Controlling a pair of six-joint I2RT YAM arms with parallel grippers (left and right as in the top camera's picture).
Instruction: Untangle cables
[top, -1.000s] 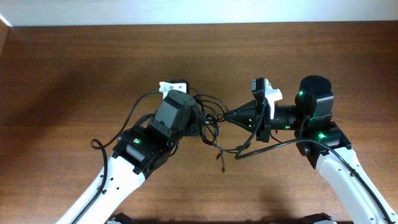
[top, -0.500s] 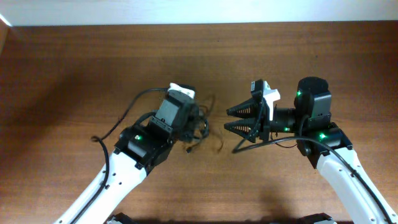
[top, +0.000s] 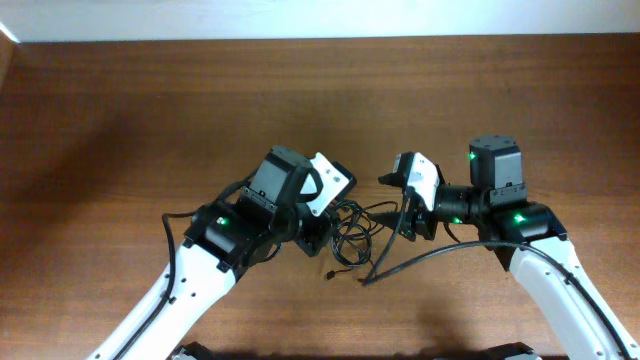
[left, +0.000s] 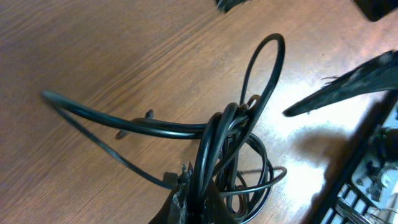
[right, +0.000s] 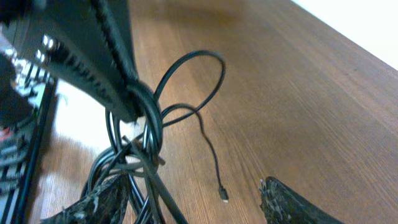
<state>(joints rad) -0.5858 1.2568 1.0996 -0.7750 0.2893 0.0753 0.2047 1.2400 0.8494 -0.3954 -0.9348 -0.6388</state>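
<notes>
Brown wood worktop (top: 120, 120), grain bare. Left gripper (left: 188, 202) clamped on cables (left: 231, 127), several strands pinched together at the knot. Right gripper (right: 189, 200) with jaws apart, holding nothing, facing the bundle from just beside. Cables about mid-worktop, partly lifted, loops springing outward, one thin tail with small plug (right: 222, 198) dangling loose above the wood. Judged light, limp, slightly springy, smooth-jacketed, so likely slippery. Best taken on a free outer loop or on the loose tail short of the plug, never at the knot.
</notes>
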